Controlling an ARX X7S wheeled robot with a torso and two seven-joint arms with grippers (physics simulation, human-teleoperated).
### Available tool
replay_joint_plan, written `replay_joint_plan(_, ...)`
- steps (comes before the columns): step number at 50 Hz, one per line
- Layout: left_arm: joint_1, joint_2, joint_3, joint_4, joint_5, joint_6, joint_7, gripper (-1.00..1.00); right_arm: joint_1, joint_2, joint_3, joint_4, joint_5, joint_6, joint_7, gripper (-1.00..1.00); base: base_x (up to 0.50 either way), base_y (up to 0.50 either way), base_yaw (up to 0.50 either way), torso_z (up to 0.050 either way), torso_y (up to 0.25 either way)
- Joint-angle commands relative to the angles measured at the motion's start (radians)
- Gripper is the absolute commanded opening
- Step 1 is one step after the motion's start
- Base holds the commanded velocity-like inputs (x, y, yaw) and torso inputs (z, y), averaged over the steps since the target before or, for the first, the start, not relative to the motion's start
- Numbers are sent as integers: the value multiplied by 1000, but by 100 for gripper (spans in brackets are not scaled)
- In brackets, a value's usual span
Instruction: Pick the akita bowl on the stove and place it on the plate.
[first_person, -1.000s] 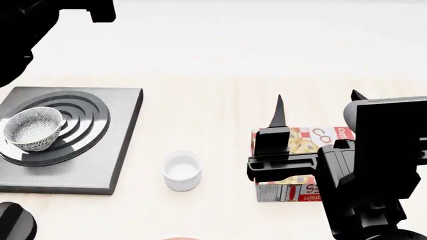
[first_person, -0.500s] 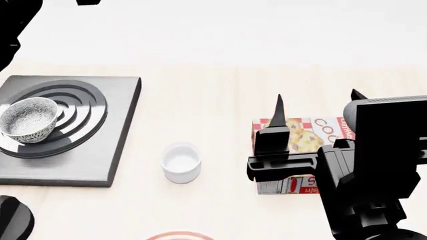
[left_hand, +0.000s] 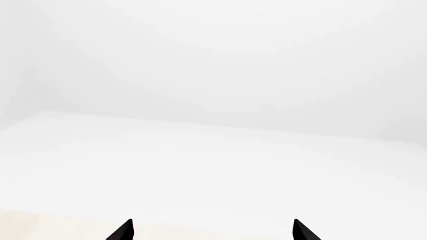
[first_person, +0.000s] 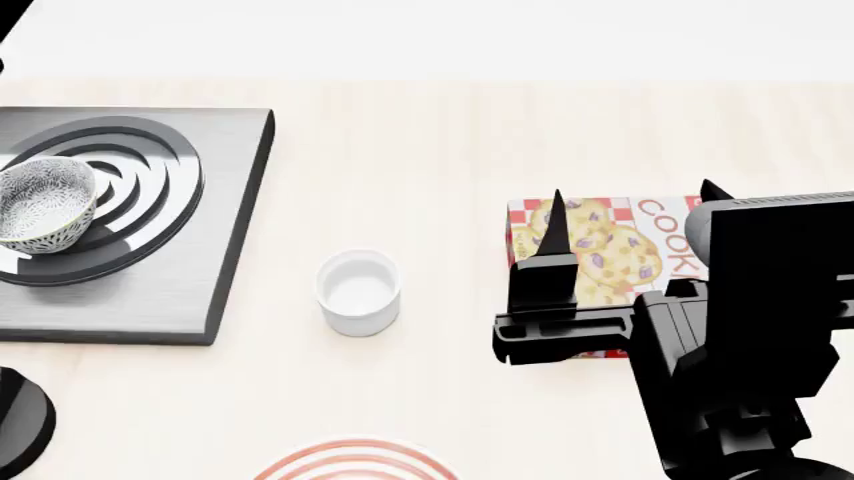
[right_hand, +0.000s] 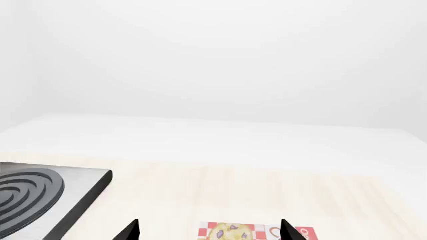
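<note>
**Bowl on the burner, both pincers empty**

The small net-patterned akita bowl (first_person: 43, 202) sits on the black burner rings of the flat dark grey stove (first_person: 220, 240), at the pale wooden bench's (first_person: 427, 160) left. The red-ringed white plate (first_person: 355, 463) peeks in at the near edge. A plain white cup (first_person: 358, 291) stands between stove and cookie box (first_person: 601, 245). The right pincer (first_person: 627, 215) hangs spread above the box; the left pincer (left_hand: 212, 231) is spread too, holding nothing.

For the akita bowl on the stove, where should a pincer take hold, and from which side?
Probably the rim of the akita bowl, from above: it sits upright and open on the stove burner rings, so one finger could go inside and one outside the thin wall. Its round, deep body looks too wide for a side grasp. The right pincer is open, over the cookie box.
</note>
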Motion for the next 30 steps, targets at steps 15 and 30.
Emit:
replay_joint_plan(15, 24, -15, 57, 35, -5, -57, 34, 100, -3, 8, -4, 3, 13, -11, 10, 100, 0, 0, 0, 0, -92)
replay_joint_plan(30, 0, -8, 220, -41, 72, -247, 8, 100, 0, 13, -6, 4, 21, -10, 18, 100, 0, 0, 0, 0, 0)
